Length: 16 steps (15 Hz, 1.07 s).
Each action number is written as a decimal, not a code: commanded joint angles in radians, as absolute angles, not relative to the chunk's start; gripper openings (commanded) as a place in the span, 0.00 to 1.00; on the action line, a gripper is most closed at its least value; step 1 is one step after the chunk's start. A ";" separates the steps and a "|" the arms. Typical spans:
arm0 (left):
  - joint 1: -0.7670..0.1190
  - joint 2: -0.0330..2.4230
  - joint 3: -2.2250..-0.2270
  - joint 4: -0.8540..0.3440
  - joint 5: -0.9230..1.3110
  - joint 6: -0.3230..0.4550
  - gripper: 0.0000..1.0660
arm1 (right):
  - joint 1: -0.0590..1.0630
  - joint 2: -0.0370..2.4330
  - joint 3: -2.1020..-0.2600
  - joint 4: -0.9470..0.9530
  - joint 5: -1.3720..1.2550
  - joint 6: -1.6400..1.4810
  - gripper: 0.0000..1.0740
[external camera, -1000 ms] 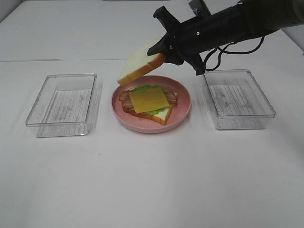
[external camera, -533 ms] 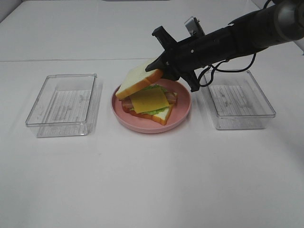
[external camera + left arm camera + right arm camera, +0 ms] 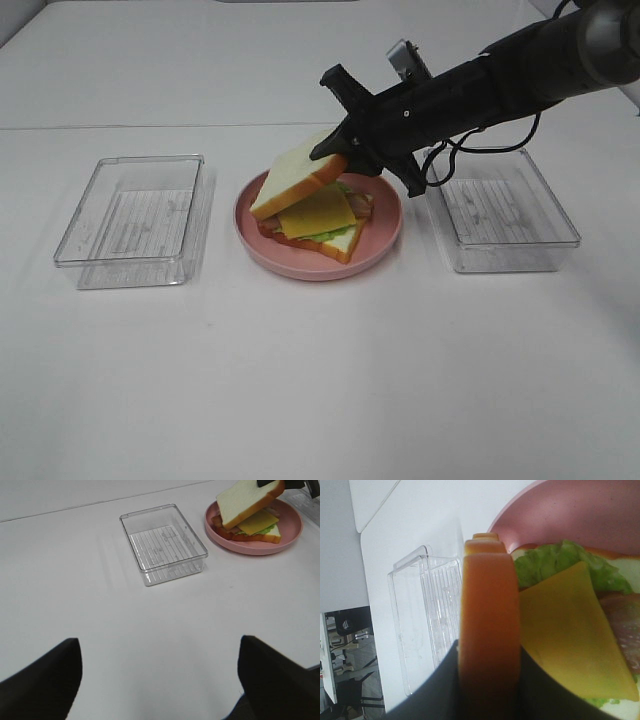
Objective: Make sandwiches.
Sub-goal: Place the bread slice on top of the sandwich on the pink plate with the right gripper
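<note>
A round pink plate (image 3: 385, 235) holds an open sandwich: a bottom bread slice (image 3: 340, 244), green lettuce, bacon and a yellow cheese slice (image 3: 318, 211) on top. My right gripper (image 3: 338, 155) is shut on a second white bread slice (image 3: 293, 176), tilted, its lower edge resting on the stack's left side. In the right wrist view the slice's orange crust (image 3: 487, 625) sits between the fingers, above the cheese (image 3: 562, 630) and lettuce (image 3: 545, 562). My left gripper (image 3: 159, 652) is open and empty, high over bare table, far from the plate (image 3: 290, 532).
A clear plastic tray (image 3: 133, 220) stands left of the plate and another clear tray (image 3: 502, 208) stands right of it, under my right arm. The left tray also shows in the left wrist view (image 3: 162, 542). White table lies all around.
My right gripper has come down with the bread slice, from well above the plate to its lower edge touching the stack. The left arm has not moved.
</note>
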State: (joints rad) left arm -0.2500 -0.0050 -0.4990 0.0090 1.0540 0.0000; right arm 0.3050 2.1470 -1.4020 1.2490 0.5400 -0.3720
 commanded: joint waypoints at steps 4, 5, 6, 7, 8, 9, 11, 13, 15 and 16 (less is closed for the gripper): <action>-0.251 -0.015 -0.497 0.012 1.044 -0.008 0.76 | 0.305 2.144 -1.401 1.202 0.542 -0.333 0.27; -0.251 -0.015 -0.497 0.012 1.044 -0.008 0.76 | 0.305 2.144 -1.401 1.196 0.543 -0.333 0.41; -0.251 -0.015 -0.497 0.012 1.044 -0.008 0.76 | 0.305 2.144 -1.401 1.185 0.543 -0.333 0.52; -0.251 -0.015 -0.497 0.012 1.044 -0.008 0.76 | 0.305 2.144 -1.401 1.171 0.543 -0.333 0.61; -0.251 -0.015 -0.497 0.012 1.044 -0.008 0.76 | 0.305 2.144 -1.401 1.159 0.546 -0.333 0.67; -0.251 -0.015 -0.497 0.012 1.044 -0.008 0.76 | 0.305 2.144 -1.401 1.147 0.553 -0.331 0.70; -0.251 -0.015 -0.497 0.012 1.044 -0.008 0.76 | 0.305 2.137 -1.401 1.120 0.570 -0.328 0.72; -0.251 -0.015 -0.497 0.012 1.044 -0.008 0.76 | 0.305 2.132 -1.401 1.097 0.597 -0.323 0.72; -0.251 -0.015 -0.497 0.012 1.044 -0.008 0.76 | 0.305 2.132 -1.401 1.049 0.625 -0.271 0.72; -0.251 -0.015 -0.497 0.012 1.044 -0.008 0.76 | 0.305 2.130 -1.401 0.957 0.634 -0.210 0.72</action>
State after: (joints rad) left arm -0.2500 -0.0050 -0.4990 0.0090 1.0540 0.0000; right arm 0.3050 2.1440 -1.4020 0.9730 0.6180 -0.2200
